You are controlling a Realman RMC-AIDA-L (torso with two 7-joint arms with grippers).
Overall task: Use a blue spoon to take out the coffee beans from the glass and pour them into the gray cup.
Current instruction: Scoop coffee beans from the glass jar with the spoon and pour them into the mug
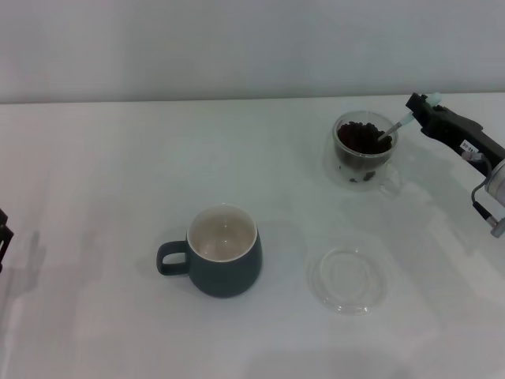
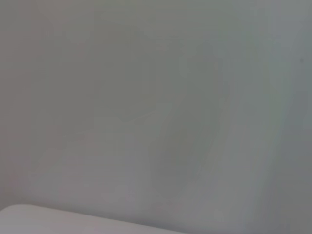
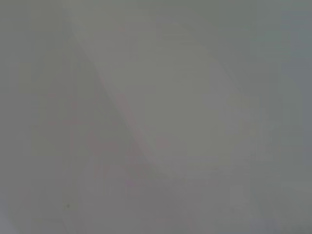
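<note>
Head view shows the right claw closed on the blue spoon, slanted down so its bowl digs into the coffee beans in the glass. Nearer on the table, the gray cup waits empty, just beside a clear saucer. Only a sliver of the left claw shows at the edge, so I cannot tell its state. Both wrist views show only blank gray.

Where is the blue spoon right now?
Head view, far right: the blue spoon is held by the right gripper, its bowl dipped into the coffee beans inside the glass.
</note>
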